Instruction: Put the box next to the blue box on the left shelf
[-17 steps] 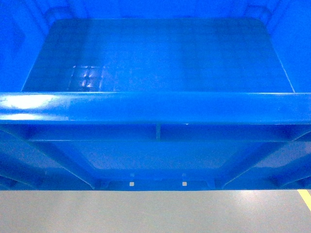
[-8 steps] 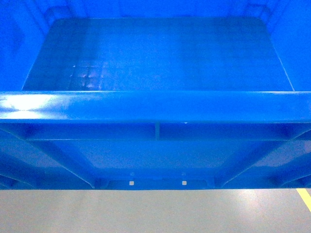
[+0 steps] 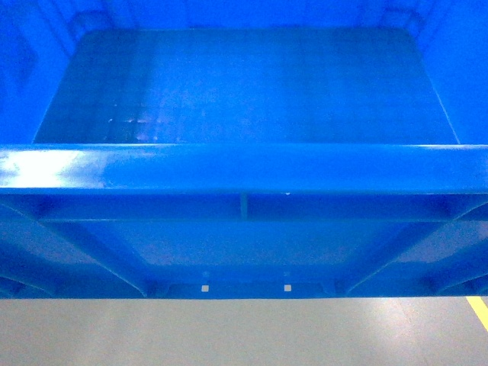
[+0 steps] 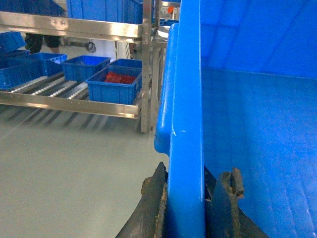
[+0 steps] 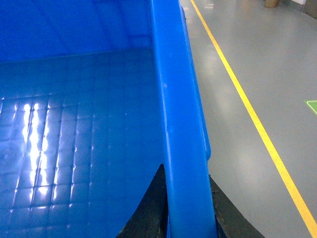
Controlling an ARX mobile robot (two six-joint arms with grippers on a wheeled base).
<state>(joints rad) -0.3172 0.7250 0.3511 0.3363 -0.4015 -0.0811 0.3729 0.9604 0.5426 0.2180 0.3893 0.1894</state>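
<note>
Grey floor only ahead; left shelf [image 4: 59, 89] sits off your left, so swing that way: left gripper [image 4: 185, 208] and right gripper [image 5: 185, 208] each pinch the box [image 3: 244, 114] rim.

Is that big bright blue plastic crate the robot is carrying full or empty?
Empty. The big bright blue plastic crate shows only bare floor in the head and both wrist views, with nothing lying inside.

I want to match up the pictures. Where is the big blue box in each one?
Head: the box fills the top and middle, grey floor below.
Left wrist: its rim runs up the middle, wall and inside on the right, left end effector clamped on the rim.
Right wrist: inside on the left, rim up the middle, right end effector clamped on it.
Shared landmark: the thick blue rim.
</note>
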